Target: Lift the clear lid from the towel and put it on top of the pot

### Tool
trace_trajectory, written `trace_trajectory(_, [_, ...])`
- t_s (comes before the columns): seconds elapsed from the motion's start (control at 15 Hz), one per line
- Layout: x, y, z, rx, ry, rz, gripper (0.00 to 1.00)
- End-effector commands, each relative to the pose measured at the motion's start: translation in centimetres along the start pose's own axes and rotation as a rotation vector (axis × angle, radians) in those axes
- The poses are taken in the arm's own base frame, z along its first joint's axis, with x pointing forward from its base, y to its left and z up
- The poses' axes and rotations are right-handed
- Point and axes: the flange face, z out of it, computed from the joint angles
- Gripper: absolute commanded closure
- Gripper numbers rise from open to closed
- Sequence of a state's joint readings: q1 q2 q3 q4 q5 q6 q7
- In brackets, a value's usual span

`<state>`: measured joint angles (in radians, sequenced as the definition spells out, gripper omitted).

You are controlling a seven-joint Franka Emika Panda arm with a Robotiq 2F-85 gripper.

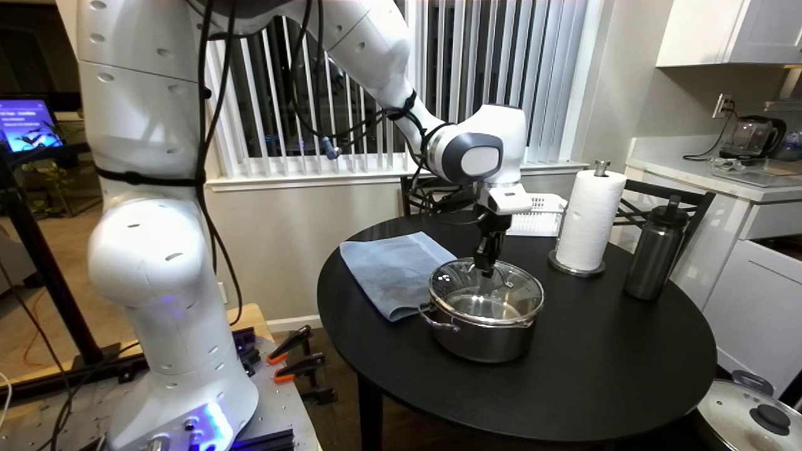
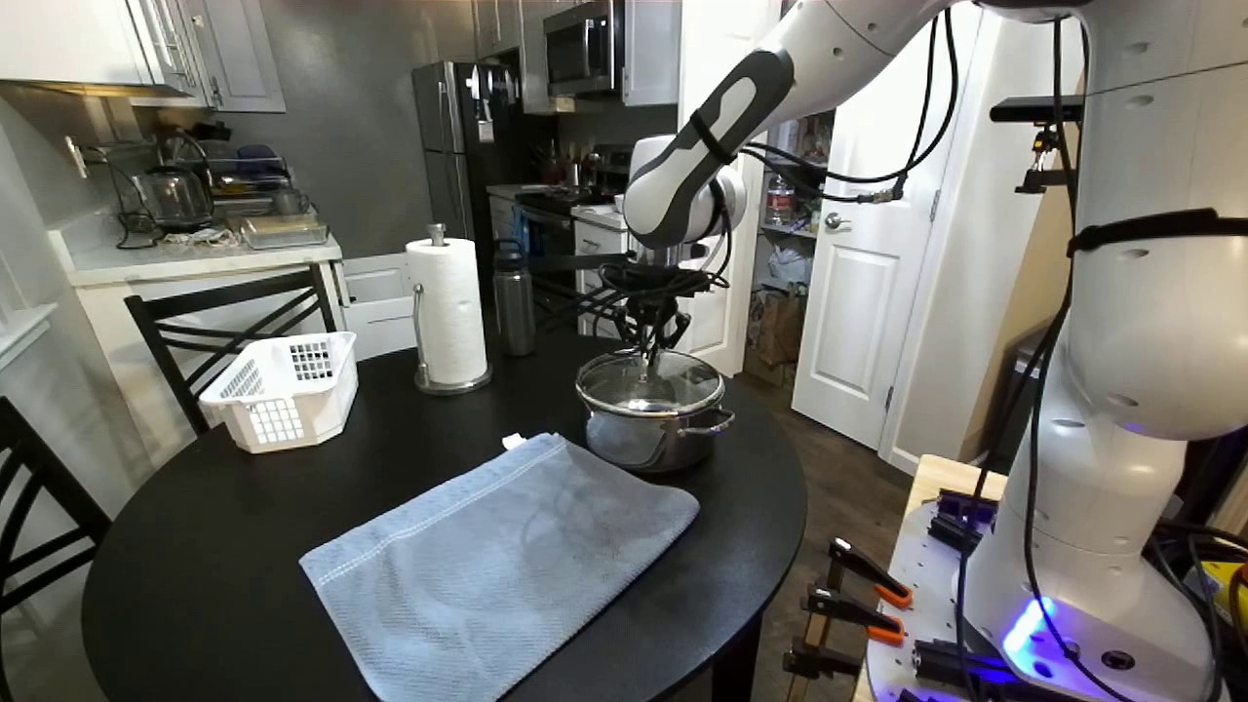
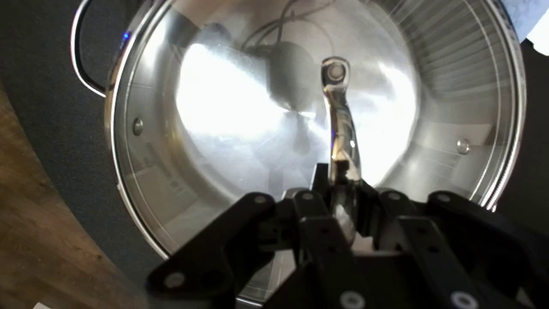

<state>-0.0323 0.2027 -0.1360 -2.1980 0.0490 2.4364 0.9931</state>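
Observation:
The clear lid (image 1: pixel 456 289) is a round glass disc with a metal rim and an arched metal handle (image 3: pixel 342 124). It lies over the mouth of the shiny steel pot (image 1: pixel 485 341), rim close to rim. Whether it rests fully flat is hard to tell. My gripper (image 1: pixel 486 266) points down over the lid. In the wrist view its fingers (image 3: pixel 342 189) are closed on both sides of the handle. The lid (image 2: pixel 609 388) and pot (image 2: pixel 639 444) also show in an exterior view. The blue-grey towel (image 2: pixel 507 575) lies flat beside the pot with nothing on it.
A paper towel roll (image 1: pixel 589 219), a dark metal bottle (image 1: pixel 658 250) and a white basket (image 2: pixel 292 390) stand on the black round table (image 1: pixel 589 376). The pot's side handle (image 2: pixel 710 424) sticks out. A chair (image 2: pixel 234 322) stands behind the table.

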Motion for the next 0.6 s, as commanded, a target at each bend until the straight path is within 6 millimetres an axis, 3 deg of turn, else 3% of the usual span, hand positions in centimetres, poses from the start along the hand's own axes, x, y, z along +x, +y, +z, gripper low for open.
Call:
trace_trajectory(0.0, [-0.3,-0.3,-1.5,0.004,0.006,-0.002,0.6])
trace_trajectory(0.07, [0.0,-0.1,-0.2,0.001,0.0,-0.002,0.78])
trace_trajectory(0.27, [0.1,-0.6,-0.9,0.011,0.005,-0.005,0.61])
trace_trajectory(0.53, [0.0,-0.6,-1.0,0.012,0.005,-0.006,0.6])
